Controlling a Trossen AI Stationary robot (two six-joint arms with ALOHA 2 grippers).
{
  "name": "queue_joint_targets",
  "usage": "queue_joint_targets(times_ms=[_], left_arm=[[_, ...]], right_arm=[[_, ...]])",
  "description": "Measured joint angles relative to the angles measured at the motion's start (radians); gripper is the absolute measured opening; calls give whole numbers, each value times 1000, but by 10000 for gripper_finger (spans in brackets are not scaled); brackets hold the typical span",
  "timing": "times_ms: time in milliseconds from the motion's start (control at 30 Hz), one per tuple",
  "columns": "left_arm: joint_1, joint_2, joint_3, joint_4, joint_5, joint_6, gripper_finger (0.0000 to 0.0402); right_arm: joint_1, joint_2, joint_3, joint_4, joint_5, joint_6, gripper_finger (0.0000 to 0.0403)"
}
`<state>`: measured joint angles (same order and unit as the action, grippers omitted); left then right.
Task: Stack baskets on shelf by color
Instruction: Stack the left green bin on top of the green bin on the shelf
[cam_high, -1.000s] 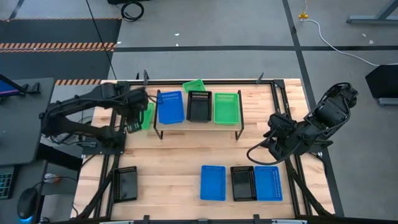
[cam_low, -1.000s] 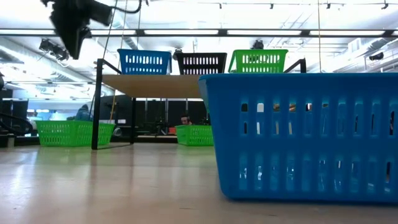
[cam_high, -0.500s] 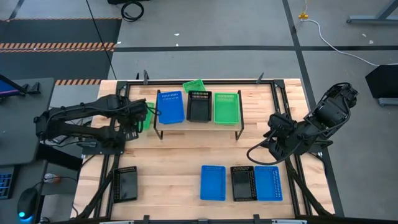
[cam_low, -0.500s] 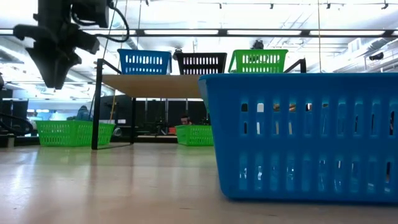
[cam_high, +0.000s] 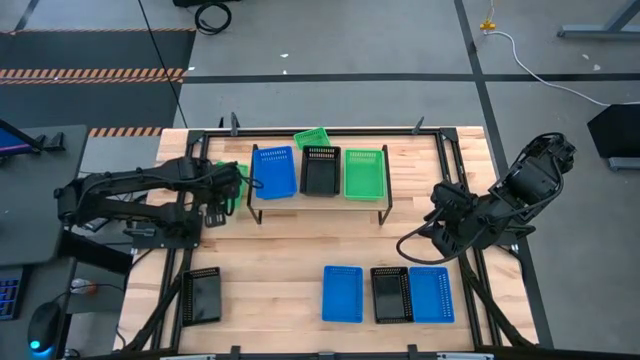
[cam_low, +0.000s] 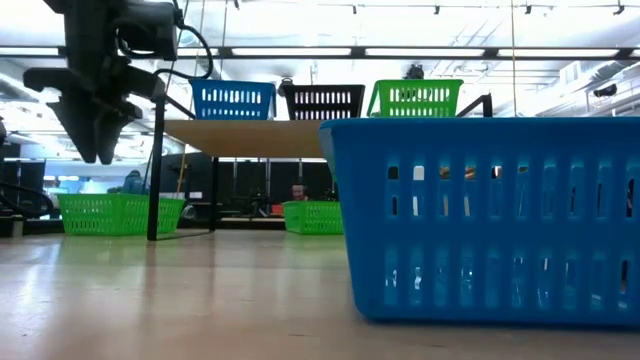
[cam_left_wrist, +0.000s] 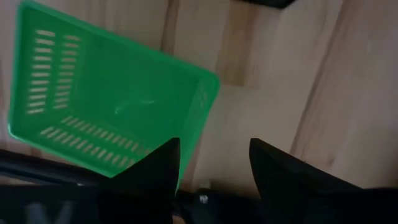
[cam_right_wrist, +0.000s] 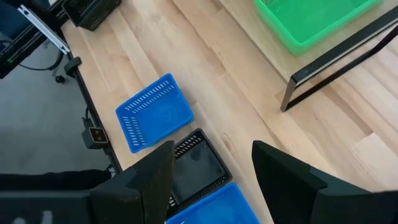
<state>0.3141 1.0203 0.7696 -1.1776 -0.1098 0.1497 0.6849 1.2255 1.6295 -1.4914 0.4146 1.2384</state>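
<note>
My left gripper (cam_high: 214, 192) (cam_low: 97, 150) is open and points down above a green basket (cam_left_wrist: 106, 99) (cam_low: 110, 213) that lies flat on the table left of the shelf (cam_high: 318, 196). In the left wrist view its fingers stand over the basket's corner and the bare wood beside it. On the shelf top sit a blue basket (cam_high: 274, 172), a black basket (cam_high: 320, 170) and a green basket (cam_high: 363, 173). Another green basket (cam_high: 312, 138) lies behind the shelf. My right gripper (cam_right_wrist: 214, 168) waits open at the table's right side, high above the wood.
Along the near edge lie a black basket (cam_high: 201, 295), a blue basket (cam_high: 342, 293), another black basket (cam_high: 390, 294) and a blue basket (cam_high: 430, 294). Bare wood lies between these and the shelf. The table's black frame (cam_high: 440, 160) runs along its edges.
My left gripper has come down from high above toward the green basket left of the shelf, and its arm has folded lower. The baskets have stayed in place.
</note>
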Motion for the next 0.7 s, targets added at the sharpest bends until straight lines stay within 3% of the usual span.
queue_joint_targets(times_ms=[467, 700], left_arm=[[93, 0, -10, 32, 44, 40, 202], [141, 0, -10, 87, 42, -220, 200]], right_arm=[[0, 0, 0, 0, -46, 1, 220], [0, 0, 0, 0, -46, 26, 220]])
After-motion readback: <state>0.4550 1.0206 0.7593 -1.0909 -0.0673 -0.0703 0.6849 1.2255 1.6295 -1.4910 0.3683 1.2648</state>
